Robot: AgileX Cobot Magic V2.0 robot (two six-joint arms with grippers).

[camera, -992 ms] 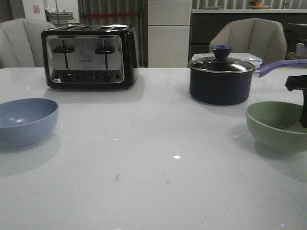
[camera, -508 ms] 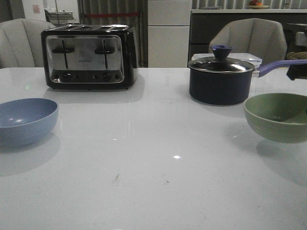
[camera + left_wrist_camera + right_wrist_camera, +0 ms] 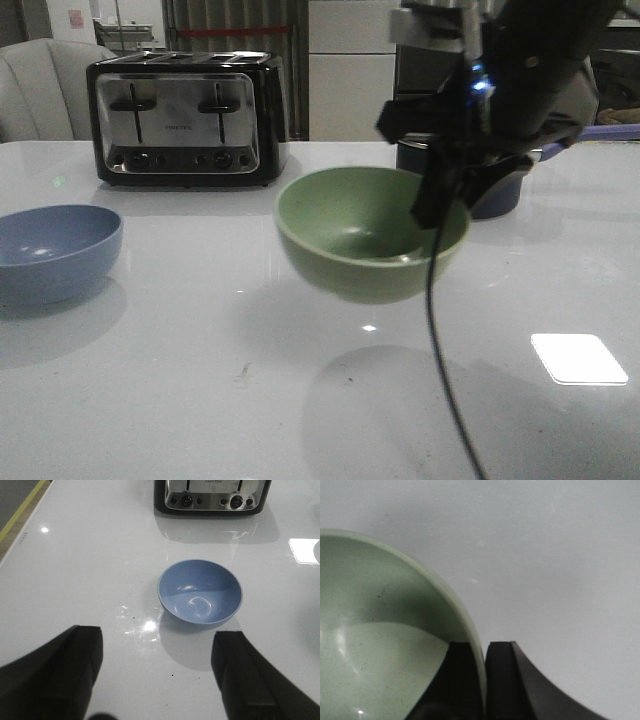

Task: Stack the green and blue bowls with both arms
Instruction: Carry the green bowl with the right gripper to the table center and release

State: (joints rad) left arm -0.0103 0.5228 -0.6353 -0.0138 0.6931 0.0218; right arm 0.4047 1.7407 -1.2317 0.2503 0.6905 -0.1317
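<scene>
Right gripper [image 3: 484, 680] clamped on green bowl [image 3: 372, 233] rim, bowl held above mid-worktop [image 3: 200, 400]; left gripper [image 3: 157, 672] open, empty, short of blue bowl [image 3: 200, 591] resting on worktop.

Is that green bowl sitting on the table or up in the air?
In the air: the green bowl hangs above its shadow, rim pinched by the right pincer.

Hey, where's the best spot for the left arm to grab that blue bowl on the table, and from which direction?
Probably the rim. The blue bowl stands upright, mouth up, alone on the white table, its curved sides offering nothing to pinch. The open left end effector could come down from above, one finger inside the wall and one outside, on the near edge, much as the right end effector grips the green bowl.
</scene>
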